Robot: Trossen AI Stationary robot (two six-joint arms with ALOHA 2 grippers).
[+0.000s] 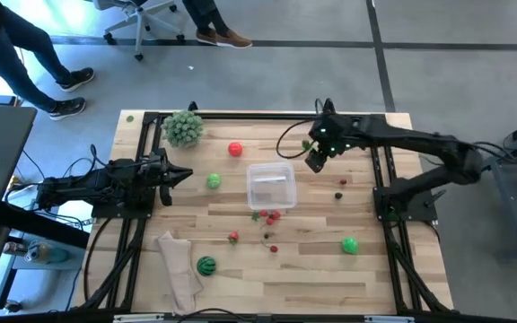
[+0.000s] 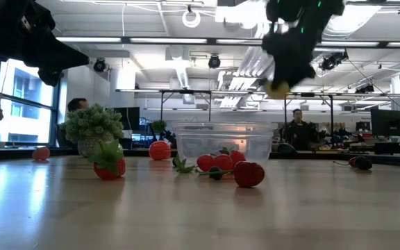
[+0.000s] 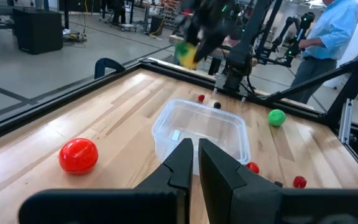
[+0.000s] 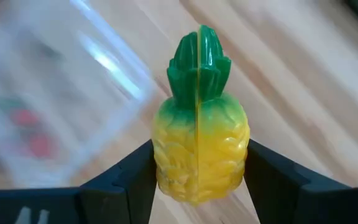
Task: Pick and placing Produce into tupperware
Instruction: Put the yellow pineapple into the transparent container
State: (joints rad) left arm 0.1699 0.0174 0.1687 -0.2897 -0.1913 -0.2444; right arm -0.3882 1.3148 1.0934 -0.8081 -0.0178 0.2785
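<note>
Right wrist view: a toy pineapple [image 4: 199,124] was seen clamped between the right gripper [image 4: 199,180] fingers, raised beside the tupperware [image 1: 271,185]. Left gripper [image 3: 192,168] was held shut, empty, facing the container.

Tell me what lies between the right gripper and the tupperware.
Nothing: in the high view, only bare table separates the right gripper, holding the toy pineapple, from the tupperware.

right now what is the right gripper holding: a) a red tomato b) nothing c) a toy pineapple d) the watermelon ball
c: the right wrist view shows the toy pineapple, yellow with a green crown, clamped between the right gripper fingers, above the table by the tupperware.
</note>
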